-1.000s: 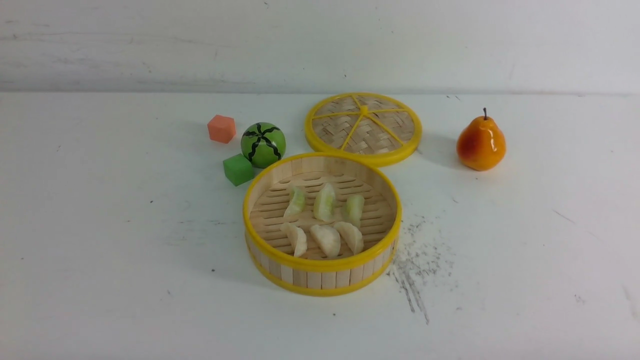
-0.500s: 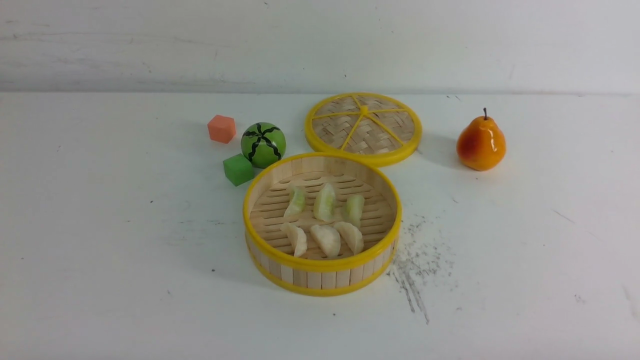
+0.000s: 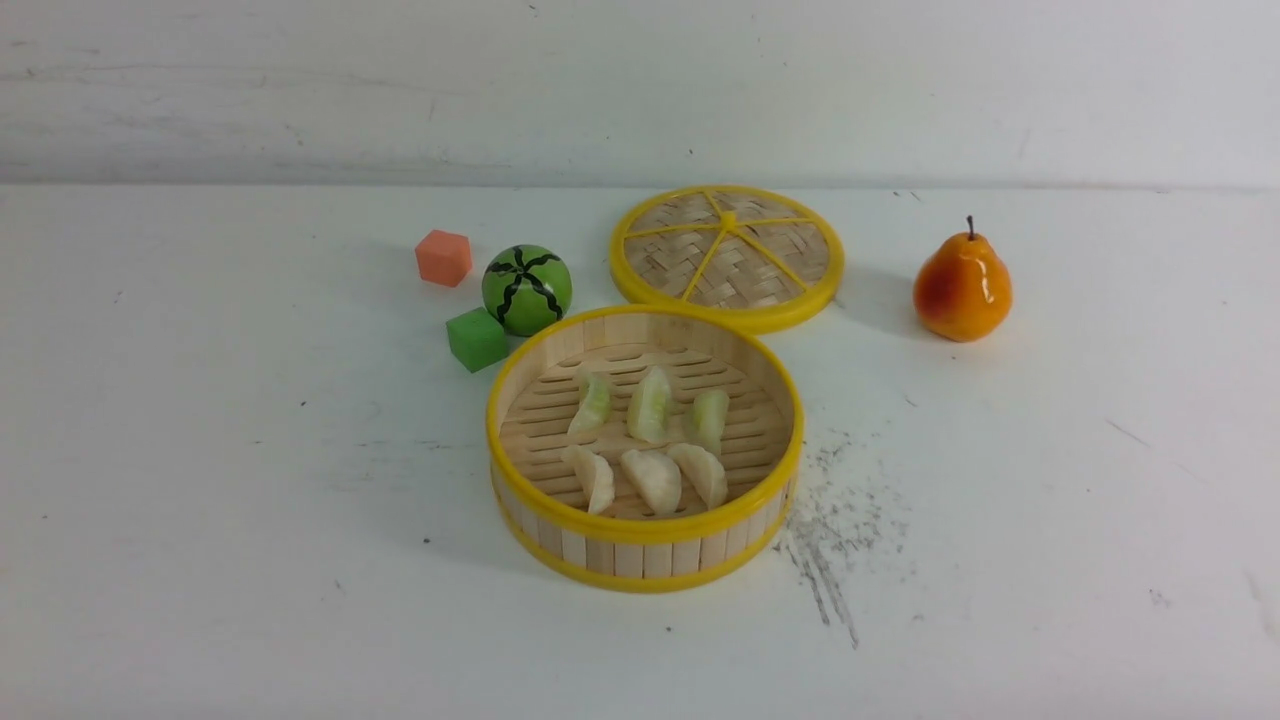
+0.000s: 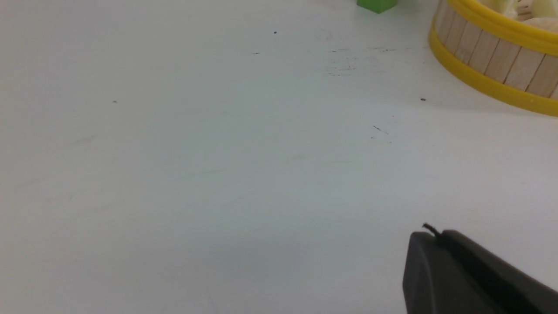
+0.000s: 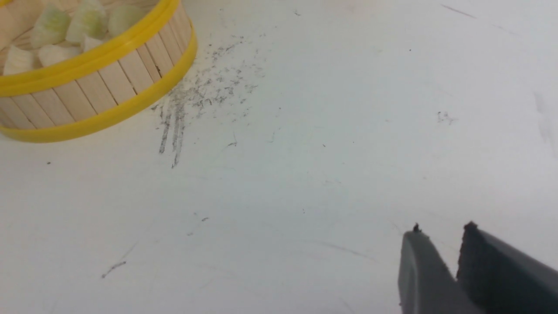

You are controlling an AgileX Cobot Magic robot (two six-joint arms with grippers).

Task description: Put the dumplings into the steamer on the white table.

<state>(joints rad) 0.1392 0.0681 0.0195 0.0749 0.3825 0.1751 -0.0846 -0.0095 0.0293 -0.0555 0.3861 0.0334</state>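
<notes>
White bench (image 3: pixel 200 520), scuffed, with a patch of dark scratches just off the steamer at its 4 o'clock. Steamer (image 3: pixel 642 448) sits mid-bench: round bamboo basket, stiff strip wall, yellow rims; judged light and rigid, best taken by pinching the wall at the rim if it ever needs shifting. Woven lid (image 3: pixel 727 256) lies flat at the steamer's 12 to 1 o'clock, its near edge meeting or overlapping the steamer's far rim in the front view; cannot tell whether they touch. Pear (image 3: pixel 961 284) stands well apart at 2 o'clock. Striped green ball (image 3: pixel 526 289) at 10 to 11 o'clock, with a green cube (image 3: pixel 476 338) just beside it and close to the steamer wall, and an orange cube (image 3: pixel 442 257) farther out. All 6 dumplings (image 3: pixel 650 440) lie on the slatted floor inside the steamer, 3 green in the far row, 3 cream in the near row, close together. Judged light, small, softish and smooth-skinned, so likely to slip; hold across the plump belly, not the pleated ridge. Task looks complete; nothing remains outside. Left end effector (image 4: pixel 440 239) has its tips together, holding nothing, low over bare bench. Right end effector (image 5: pixel 440 235) has its tips slightly apart, empty, also clear of the steamer. Neither arm shows in the front view.
</notes>
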